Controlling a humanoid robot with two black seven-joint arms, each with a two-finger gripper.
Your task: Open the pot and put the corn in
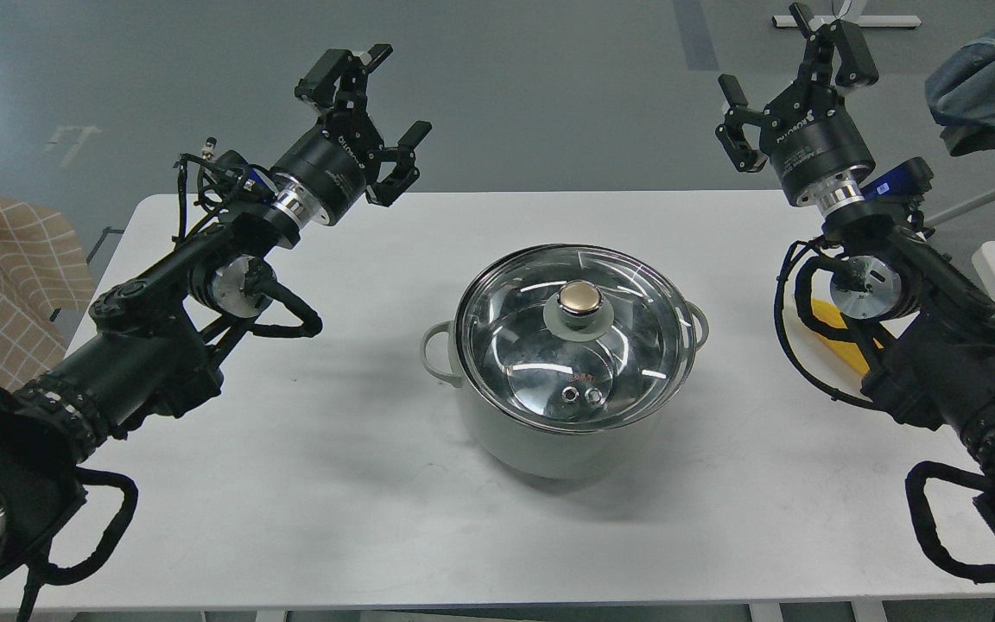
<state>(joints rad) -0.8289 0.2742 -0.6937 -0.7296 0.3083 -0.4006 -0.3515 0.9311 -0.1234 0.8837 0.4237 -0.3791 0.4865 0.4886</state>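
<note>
White tabletop [290,518] carries the pot [549,441], glass lid [571,337] seated on it. Corn [834,333] lies right, partly hidden behind the right arm. Left claw [389,99] and right claw [787,60] both spread, raised, empty.

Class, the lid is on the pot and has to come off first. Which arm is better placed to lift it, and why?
Probably the left. Both grippers, left and right, are open and raised about equally far from the lid's knob. The corn lies under the right arm, which could keep itself free for it.

lid [579,324] on pot [549,432], corn [834,333] right
</note>
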